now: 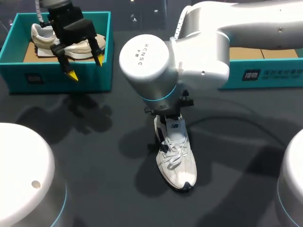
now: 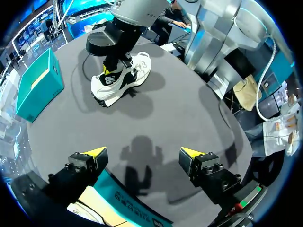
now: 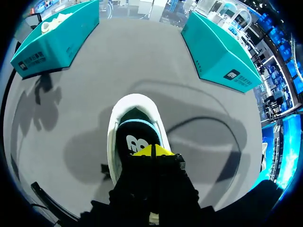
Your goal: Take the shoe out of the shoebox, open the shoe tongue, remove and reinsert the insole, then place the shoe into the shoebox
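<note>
Pinching the shoe tongue (image 3: 137, 141), right pincer (image 3: 152, 151) closed; left pincer (image 2: 142, 152) wide open

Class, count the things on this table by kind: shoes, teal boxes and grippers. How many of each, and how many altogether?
Shoes: 2 (white shoe, beige shoe)
Teal boxes: 2 (left box, right box)
Grippers: 2 (left gripper, right gripper)
Total: 6

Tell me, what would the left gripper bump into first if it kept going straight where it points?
Probably the dark grey table, just outside the teal cardboard shoebox. The open left gripper hangs over that box's front wall, so it might clip it.
</note>
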`<state>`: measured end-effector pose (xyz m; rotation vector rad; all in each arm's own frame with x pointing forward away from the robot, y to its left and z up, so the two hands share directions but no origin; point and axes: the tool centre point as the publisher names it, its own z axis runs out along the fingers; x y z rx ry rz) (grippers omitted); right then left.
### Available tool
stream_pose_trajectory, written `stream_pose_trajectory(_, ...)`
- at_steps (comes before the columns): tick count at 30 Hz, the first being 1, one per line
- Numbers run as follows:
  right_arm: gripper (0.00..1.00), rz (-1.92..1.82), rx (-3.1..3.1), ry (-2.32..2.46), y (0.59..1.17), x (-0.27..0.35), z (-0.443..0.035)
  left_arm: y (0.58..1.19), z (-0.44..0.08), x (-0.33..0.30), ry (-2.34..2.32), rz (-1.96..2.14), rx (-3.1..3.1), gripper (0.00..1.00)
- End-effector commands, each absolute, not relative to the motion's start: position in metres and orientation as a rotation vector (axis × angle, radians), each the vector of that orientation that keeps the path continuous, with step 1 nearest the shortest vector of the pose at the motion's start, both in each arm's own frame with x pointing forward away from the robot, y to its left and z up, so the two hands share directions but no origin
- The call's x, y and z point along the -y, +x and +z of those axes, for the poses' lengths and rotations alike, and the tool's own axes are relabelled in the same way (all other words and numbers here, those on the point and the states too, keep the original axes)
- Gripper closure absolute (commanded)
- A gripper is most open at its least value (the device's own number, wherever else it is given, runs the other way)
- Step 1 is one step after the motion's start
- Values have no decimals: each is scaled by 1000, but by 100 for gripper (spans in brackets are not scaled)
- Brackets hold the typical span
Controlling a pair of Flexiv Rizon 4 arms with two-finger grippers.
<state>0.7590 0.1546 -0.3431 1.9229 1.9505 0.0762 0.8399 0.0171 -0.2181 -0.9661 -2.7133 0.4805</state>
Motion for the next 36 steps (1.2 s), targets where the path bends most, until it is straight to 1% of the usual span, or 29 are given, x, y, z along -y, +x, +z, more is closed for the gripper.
stream_pose_trajectory(1, 100, 36, -1837, 1931, 751, -162, -351, 839, -218, -18, -968, 479, 2715, 0)
stream_pose_trajectory(12, 100, -102, -1714, 1930, 738, -156, -347, 839, -218, -18, -968, 479, 2715, 0)
stream_pose_trajectory(29, 100, -192, -1656, 1921, 742, -146, -381, 839, -218, -18, -968, 479, 2715, 0)
stream_pose_trajectory(36, 100, -182, -1678, 1923, 746, -151, -384, 839, -218, -18, -968, 479, 2715, 0)
